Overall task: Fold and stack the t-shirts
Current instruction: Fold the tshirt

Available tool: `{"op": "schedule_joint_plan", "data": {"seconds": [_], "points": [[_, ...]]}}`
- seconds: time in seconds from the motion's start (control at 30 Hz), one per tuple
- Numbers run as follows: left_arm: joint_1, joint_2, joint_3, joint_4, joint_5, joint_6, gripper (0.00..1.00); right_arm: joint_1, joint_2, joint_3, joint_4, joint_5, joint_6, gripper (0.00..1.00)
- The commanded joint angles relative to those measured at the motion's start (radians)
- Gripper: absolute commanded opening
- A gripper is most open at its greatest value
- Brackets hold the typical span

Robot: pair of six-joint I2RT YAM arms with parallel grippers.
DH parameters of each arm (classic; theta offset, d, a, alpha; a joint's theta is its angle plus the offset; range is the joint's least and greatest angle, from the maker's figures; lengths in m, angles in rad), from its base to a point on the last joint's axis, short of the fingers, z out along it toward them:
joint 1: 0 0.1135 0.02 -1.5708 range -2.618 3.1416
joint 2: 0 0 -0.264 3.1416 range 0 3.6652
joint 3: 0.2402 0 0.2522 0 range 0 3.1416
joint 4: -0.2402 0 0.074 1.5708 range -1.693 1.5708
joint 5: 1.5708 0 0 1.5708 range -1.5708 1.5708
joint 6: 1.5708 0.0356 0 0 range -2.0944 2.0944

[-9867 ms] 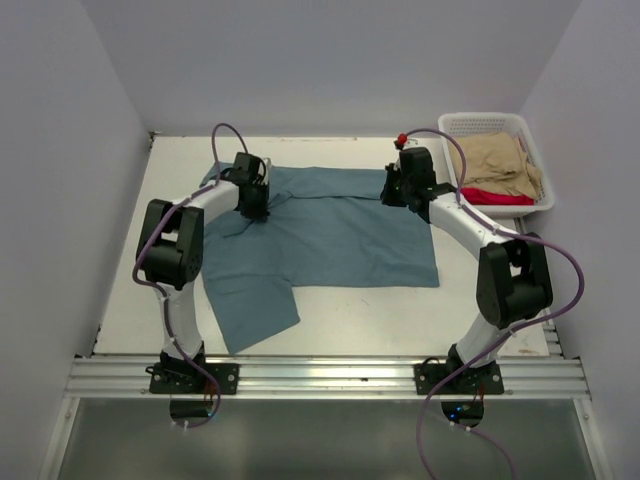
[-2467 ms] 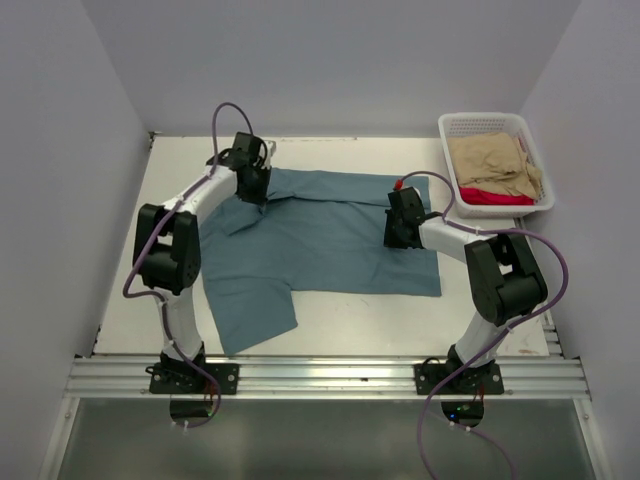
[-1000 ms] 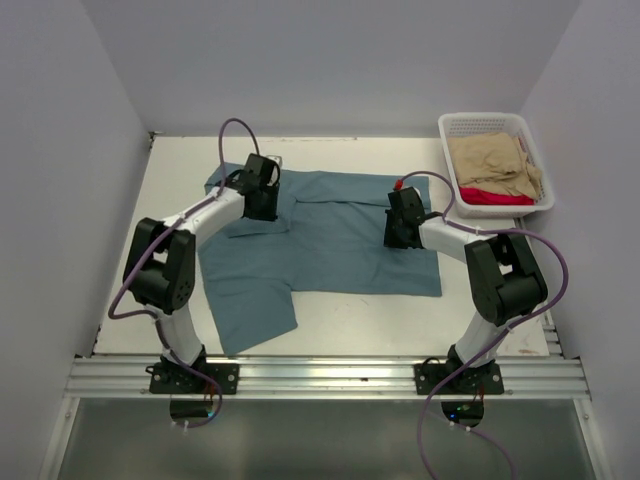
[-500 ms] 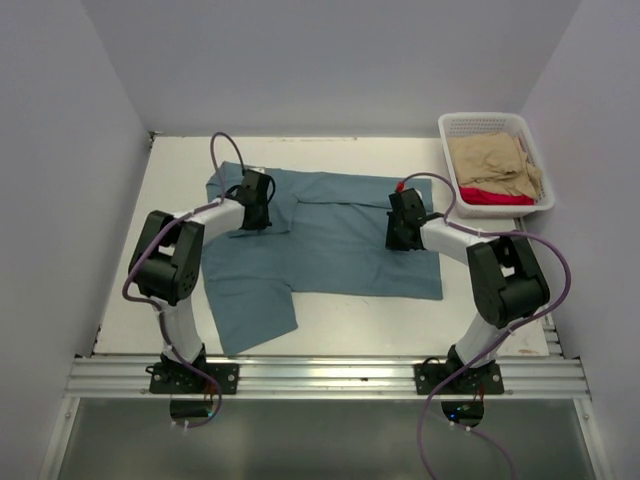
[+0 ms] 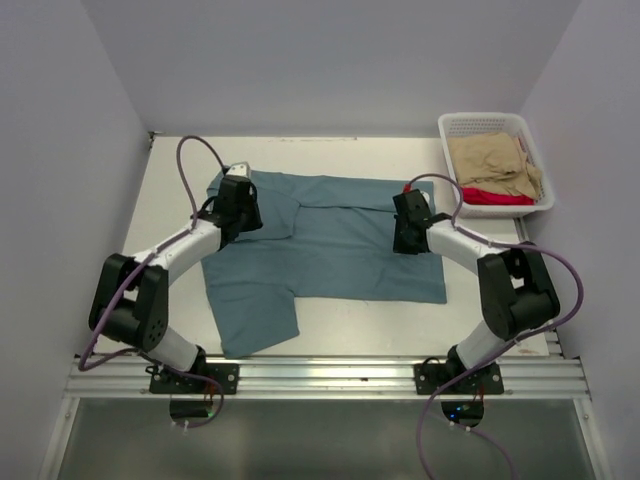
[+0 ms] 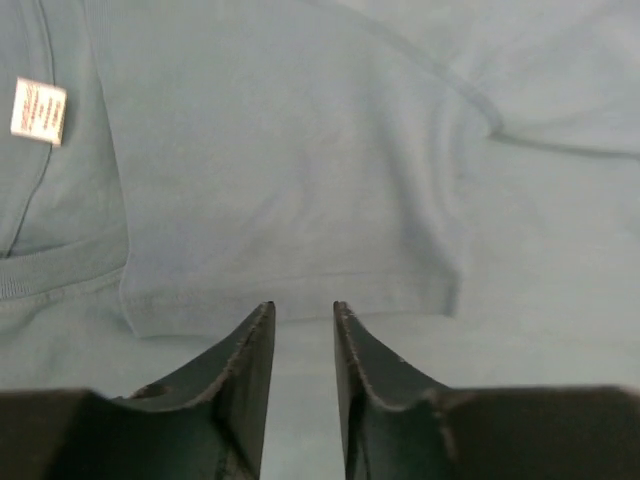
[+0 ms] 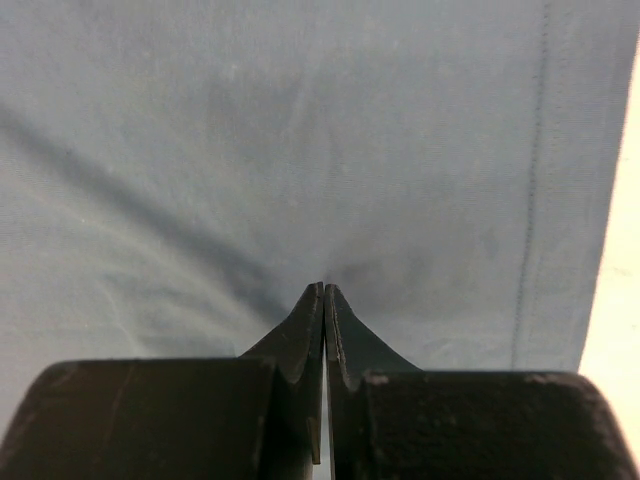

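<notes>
A blue-grey t-shirt (image 5: 330,245) lies spread flat on the white table, one sleeve trailing toward the near left. My left gripper (image 5: 243,212) hovers over its upper left part, jaws a little open and empty. In the left wrist view (image 6: 303,305) the tips sit just short of the hem of a folded-over sleeve (image 6: 290,200), with a white label (image 6: 38,110) at the collar to the left. My right gripper (image 5: 403,243) is down on the shirt's right side. In the right wrist view (image 7: 323,287) its jaws are shut, tips pressing on the cloth where creases meet.
A white basket (image 5: 447,125) stands at the back right with a tan garment (image 5: 490,160) over a red one (image 5: 497,196). Grey walls close in the left, back and right sides. A metal rail (image 5: 320,375) runs along the near edge.
My left gripper has risen and moved slightly left, its arm swinging out to the left. The shirt's upper left now lies flatter. My right gripper shifted slightly toward the near right.
</notes>
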Motion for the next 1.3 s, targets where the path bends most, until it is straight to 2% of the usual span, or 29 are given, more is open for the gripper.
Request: {"op": "schedule_joint_plan", "data": {"seconds": [0.0, 0.1, 0.2, 0.23, 0.27, 0.3, 0.83, 1.03, 1.27], "points": [[-0.013, -0.087, -0.011, 0.058, 0.033, 0.01, 0.35, -0.001, -0.043, 0.023, -0.033, 0.054, 0.001, 0.0], [-0.012, -0.049, 0.011, 0.064, 0.028, 0.011, 0.35, -0.001, 0.019, 0.081, -0.053, 0.06, 0.004, 0.0], [-0.012, 0.039, 0.061, 0.067, 0.028, 0.01, 0.19, -0.001, 0.091, 0.154, -0.061, 0.07, 0.006, 0.0], [-0.012, 0.083, 0.084, 0.076, 0.027, 0.01, 0.08, -0.001, 0.111, 0.176, -0.064, 0.078, 0.006, 0.0], [-0.01, 0.106, 0.096, 0.079, 0.025, 0.01, 0.02, -0.003, 0.132, 0.196, -0.069, 0.081, 0.006, 0.0], [-0.009, 0.144, 0.11, 0.079, 0.019, 0.01, 0.0, -0.003, 0.167, 0.239, -0.07, 0.084, 0.003, 0.0], [0.106, 0.37, 0.161, 0.156, 0.045, -0.044, 0.0, -0.04, 0.482, 0.517, -0.113, 0.052, -0.014, 0.0], [0.146, 0.481, 0.3, 0.138, 0.082, -0.038, 0.0, -0.081, 0.585, 0.668, -0.158, 0.027, -0.035, 0.0], [0.169, 0.531, 0.397, 0.247, 0.211, -0.027, 0.0, -0.121, 0.669, 0.897, -0.201, -0.009, -0.065, 0.0]]}}
